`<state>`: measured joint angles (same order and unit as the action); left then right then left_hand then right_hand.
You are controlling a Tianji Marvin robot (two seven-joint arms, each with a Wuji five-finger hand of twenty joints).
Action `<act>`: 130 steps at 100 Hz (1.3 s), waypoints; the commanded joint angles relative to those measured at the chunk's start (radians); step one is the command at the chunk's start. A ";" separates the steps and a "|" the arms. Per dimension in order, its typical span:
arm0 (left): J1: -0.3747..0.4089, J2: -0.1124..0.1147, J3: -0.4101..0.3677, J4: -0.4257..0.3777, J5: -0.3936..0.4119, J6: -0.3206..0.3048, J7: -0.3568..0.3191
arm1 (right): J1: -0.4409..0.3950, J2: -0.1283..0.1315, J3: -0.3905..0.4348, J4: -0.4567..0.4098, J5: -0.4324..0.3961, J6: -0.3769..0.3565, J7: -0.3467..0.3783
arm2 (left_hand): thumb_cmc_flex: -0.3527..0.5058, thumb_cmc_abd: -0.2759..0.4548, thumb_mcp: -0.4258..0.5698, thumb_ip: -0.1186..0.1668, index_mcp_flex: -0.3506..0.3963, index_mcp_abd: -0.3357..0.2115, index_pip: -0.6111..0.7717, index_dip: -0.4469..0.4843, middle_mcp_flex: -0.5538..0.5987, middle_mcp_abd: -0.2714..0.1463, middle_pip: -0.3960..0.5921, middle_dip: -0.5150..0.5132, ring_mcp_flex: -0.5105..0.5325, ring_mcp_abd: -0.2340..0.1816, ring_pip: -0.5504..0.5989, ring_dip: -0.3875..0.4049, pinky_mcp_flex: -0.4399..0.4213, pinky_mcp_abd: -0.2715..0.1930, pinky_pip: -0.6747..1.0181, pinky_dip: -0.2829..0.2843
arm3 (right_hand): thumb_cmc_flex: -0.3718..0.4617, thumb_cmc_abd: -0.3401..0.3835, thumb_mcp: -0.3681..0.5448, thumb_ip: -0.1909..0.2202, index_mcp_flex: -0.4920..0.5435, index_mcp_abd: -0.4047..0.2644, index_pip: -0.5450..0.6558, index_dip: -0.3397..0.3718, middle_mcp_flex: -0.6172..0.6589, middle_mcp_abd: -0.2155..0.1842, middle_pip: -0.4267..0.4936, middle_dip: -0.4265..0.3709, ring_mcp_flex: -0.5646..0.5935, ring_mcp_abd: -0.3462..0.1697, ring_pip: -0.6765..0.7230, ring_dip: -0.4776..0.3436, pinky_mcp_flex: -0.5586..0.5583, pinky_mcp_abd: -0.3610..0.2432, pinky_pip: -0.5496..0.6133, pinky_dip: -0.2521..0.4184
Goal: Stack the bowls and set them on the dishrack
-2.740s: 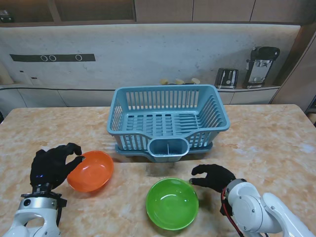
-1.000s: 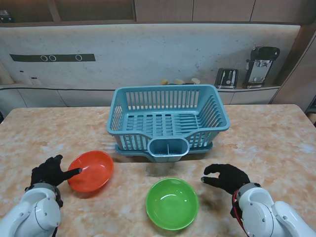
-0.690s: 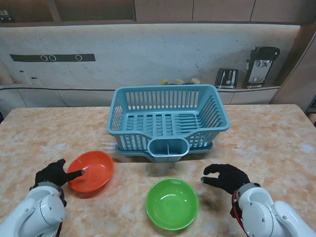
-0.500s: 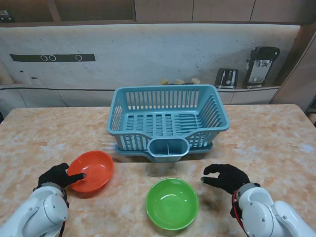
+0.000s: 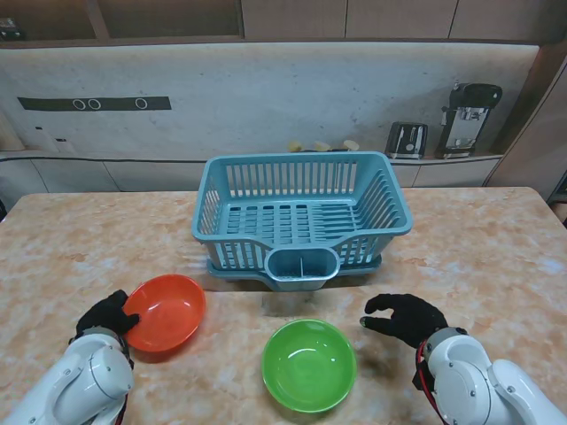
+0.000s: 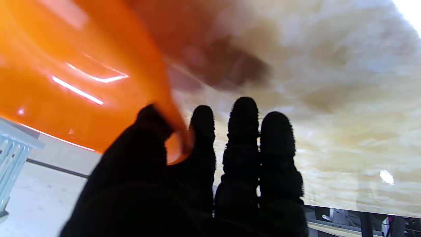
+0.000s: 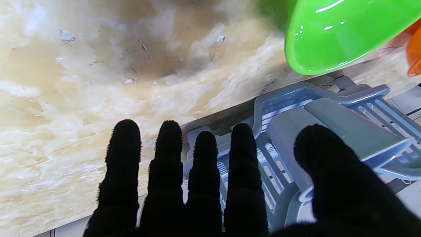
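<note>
- While the dishrack (image 5: 301,217) stands mid-table, the orange bowl's (image 5: 165,312) rim is pinched by the left hand (image 5: 108,314), left of the rack and nearer to me.
- Directly nearer than the rack, the green bowl (image 5: 309,364) is seen.
- Right of that bowl, the right hand (image 5: 404,318) is held spread, gripping nothing.

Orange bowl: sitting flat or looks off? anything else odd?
The orange bowl looks tipped: the left hand pinches its rim, thumb inside, and the left wrist view shows its underside off the table. That fits a grasp, not a fault. The green bowl sits flat, the dishrack is square, and nothing is spilled.
</note>
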<state>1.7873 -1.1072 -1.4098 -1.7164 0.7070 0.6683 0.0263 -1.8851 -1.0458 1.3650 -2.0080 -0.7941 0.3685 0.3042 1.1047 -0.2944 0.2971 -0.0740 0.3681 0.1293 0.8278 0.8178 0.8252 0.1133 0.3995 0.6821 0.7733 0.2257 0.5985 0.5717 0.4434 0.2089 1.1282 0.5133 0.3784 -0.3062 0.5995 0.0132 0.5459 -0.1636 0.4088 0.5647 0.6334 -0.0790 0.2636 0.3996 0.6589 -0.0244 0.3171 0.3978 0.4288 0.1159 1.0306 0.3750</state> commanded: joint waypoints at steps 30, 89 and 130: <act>0.011 -0.040 -0.019 -0.008 0.005 -0.039 0.119 | -0.009 -0.003 0.000 -0.005 -0.002 0.001 0.022 | 0.185 0.048 0.085 -0.043 -0.004 -0.116 0.190 0.096 0.072 -0.068 0.195 0.317 0.148 -0.069 0.321 0.344 0.329 -0.053 0.253 -0.080 | -0.026 0.028 -0.009 0.021 0.029 -0.037 0.017 0.011 0.005 -0.021 -0.012 0.006 0.009 0.002 -0.008 -0.010 -0.006 -0.001 -0.004 0.015; 0.154 -0.076 -0.112 -0.208 -0.022 -0.194 0.280 | -0.017 -0.005 0.007 -0.008 -0.005 -0.002 0.015 | 0.186 0.069 0.122 -0.053 0.055 -0.138 0.193 0.121 0.069 -0.043 0.244 0.362 0.336 -0.201 0.481 0.509 0.602 -0.287 0.490 -0.174 | -0.027 0.029 -0.009 0.022 0.032 -0.037 0.020 0.013 0.008 -0.021 -0.011 0.006 0.012 0.002 -0.005 -0.008 -0.004 -0.003 -0.001 0.016; 0.348 -0.085 -0.159 -0.414 -0.014 -0.331 0.344 | -0.021 -0.006 0.010 -0.009 -0.005 -0.006 0.008 | 0.186 0.061 0.107 -0.020 0.075 -0.125 0.161 0.105 0.081 -0.023 0.217 0.367 0.382 -0.243 0.462 0.528 0.607 -0.335 0.532 -0.161 | -0.028 0.029 -0.009 0.022 0.029 -0.035 0.017 0.012 0.010 -0.020 -0.012 0.006 0.015 0.001 -0.002 -0.007 -0.003 -0.003 0.000 0.016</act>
<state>2.1084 -1.1870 -1.5734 -2.0949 0.7036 0.3515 0.3628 -1.8951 -1.0459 1.3765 -2.0105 -0.7977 0.3666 0.2989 1.1769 -0.3001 0.3127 -0.1191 0.4021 0.0538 0.9519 0.9007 0.8728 0.1225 0.5801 1.0223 1.0981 0.0448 1.0637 1.0951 1.0220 0.0372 1.5895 0.3473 0.3784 -0.3062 0.5995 0.0132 0.5569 -0.1756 0.4186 0.5675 0.6334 -0.0791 0.2635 0.3996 0.6589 -0.0236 0.3171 0.3978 0.4288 0.1159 1.0307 0.3759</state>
